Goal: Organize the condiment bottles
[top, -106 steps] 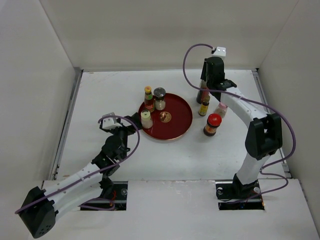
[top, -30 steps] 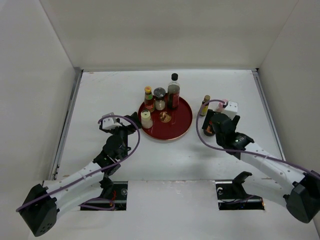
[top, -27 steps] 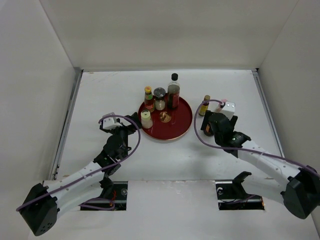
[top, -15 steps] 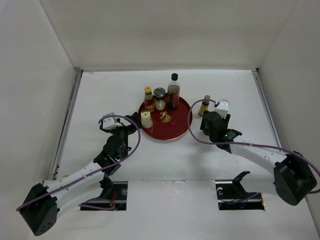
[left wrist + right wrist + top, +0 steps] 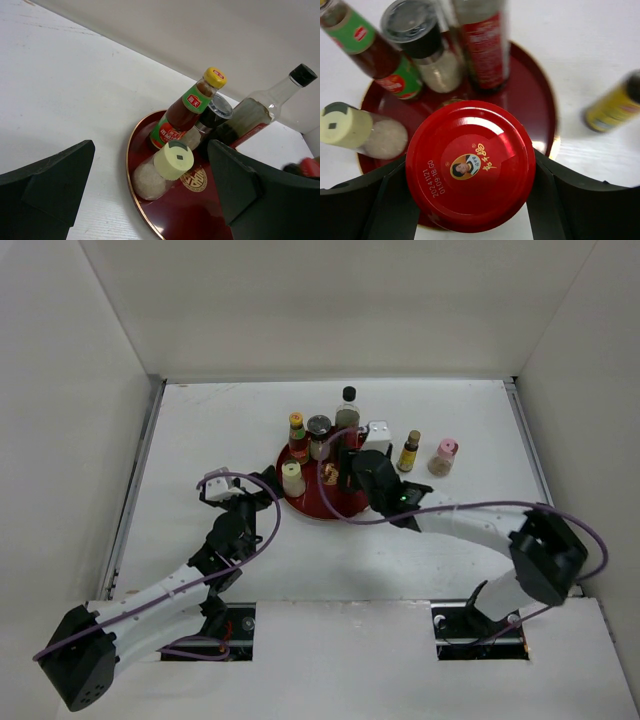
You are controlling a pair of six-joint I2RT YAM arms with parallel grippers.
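Note:
My right gripper (image 5: pixel 346 477) is shut on the red-lidded jar (image 5: pixel 470 165) and holds it over the round red tray (image 5: pixel 368 502). On the tray stand the cream-capped bottle (image 5: pixel 292 478), the yellow-capped red sauce (image 5: pixel 297 436), the grey-capped jar (image 5: pixel 319 436) and the tall dark black-capped bottle (image 5: pixel 347 418). The yellow-labelled bottle (image 5: pixel 408 452) and the pink-capped jar (image 5: pixel 443 456) stand on the table to the right of the tray. My left gripper (image 5: pixel 262 485) is open and empty at the tray's left edge, facing the cream-capped bottle (image 5: pixel 167 165).
White walls enclose the table at the back and on both sides. A metal rail (image 5: pixel 140 480) runs along the left edge. The right arm (image 5: pixel 470 525) lies across the table from the near right to the tray.
The tall dark bottle went from the right gripper onto the tray. The right gripper then took the red-lidded jar off the table and carried it left over the tray. The left arm has not moved.

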